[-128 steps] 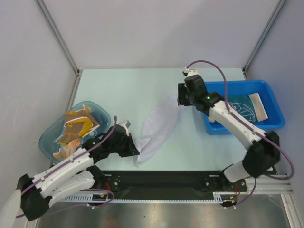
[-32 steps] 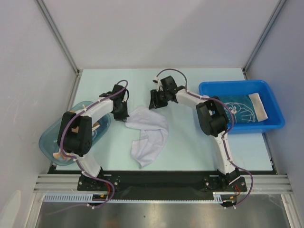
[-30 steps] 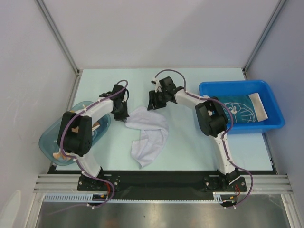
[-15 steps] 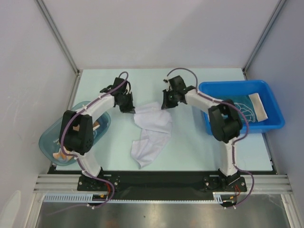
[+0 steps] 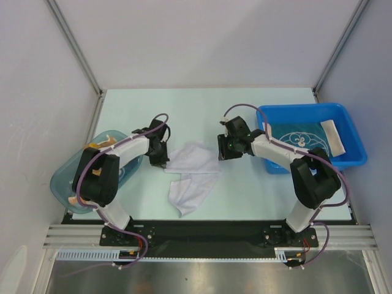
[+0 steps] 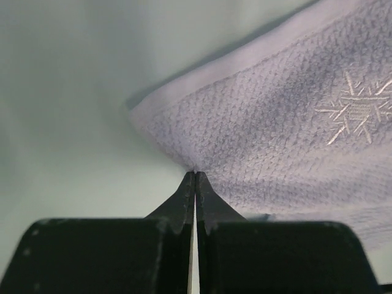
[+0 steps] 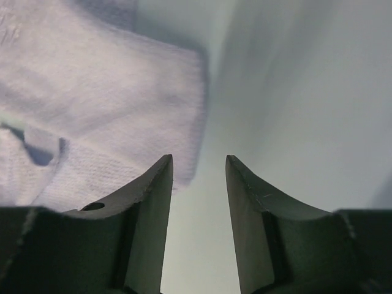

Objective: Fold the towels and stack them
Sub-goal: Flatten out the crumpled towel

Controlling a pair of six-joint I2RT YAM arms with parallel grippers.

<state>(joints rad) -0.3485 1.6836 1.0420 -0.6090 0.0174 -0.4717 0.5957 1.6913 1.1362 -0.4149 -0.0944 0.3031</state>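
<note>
A white towel (image 5: 195, 170) lies mid-table, just beyond the arm bases. Its narrow tail points toward the near edge. Its wider far part lies crosswise, left to right, doubled over the rest. The two grippers sit at the ends of that far part, one on each side.

The left gripper (image 6: 195, 176) has its fingers pressed together at the towel's left corner. It seems to pinch the hem, though the tips hide the cloth there. A stitched star (image 6: 357, 109) shows just beyond.

The right gripper (image 7: 199, 160) is spread and holds nothing. The towel's right corner lies just beside its left finger, not between the two.

Farther right, a bin (image 5: 300, 108) holds a teal towel (image 5: 306, 138). A tub (image 5: 61, 177) sits at the left.
</note>
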